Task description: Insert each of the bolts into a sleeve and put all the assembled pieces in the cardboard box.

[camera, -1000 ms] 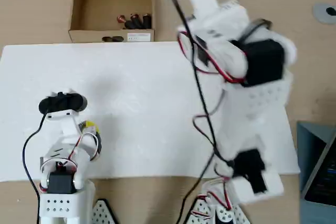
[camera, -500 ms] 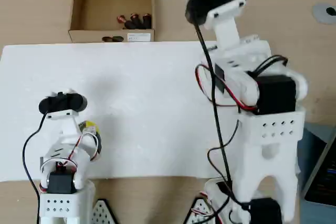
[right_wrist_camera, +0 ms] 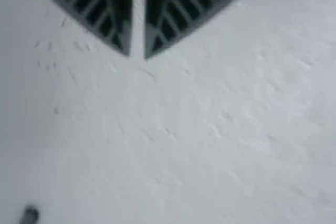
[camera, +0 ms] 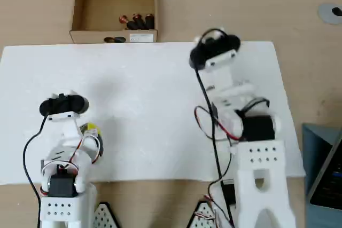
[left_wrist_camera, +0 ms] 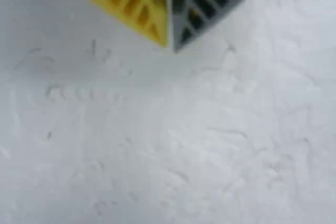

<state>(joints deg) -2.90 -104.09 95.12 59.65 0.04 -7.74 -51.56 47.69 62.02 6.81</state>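
Observation:
The cardboard box [camera: 76, 9] stands at the table's far edge, left of centre. Several dark and copper assembled pieces [camera: 137, 21] lie together against its near right inner wall. My left gripper [left_wrist_camera: 170, 44] is shut, its yellow and grey fingertips meeting just above the white mat with nothing between them. In the high view that arm is folded at the near left, yellow finger [camera: 91, 129] showing. My right gripper [right_wrist_camera: 137, 53] is slightly open and holds nothing, hanging close over the mat. The right arm [camera: 214, 52] is folded at the right of the mat.
The white mat [camera: 139, 110] covers most of the table. A small dark speck [right_wrist_camera: 30, 214] lies on the mat near the right gripper. A laptop corner [camera: 323, 169] sits at the right edge, and a grey disc [camera: 331, 12] at the far right.
The right arm has drawn back from beside the box and folded down low over the right of the mat. The left arm has kept still.

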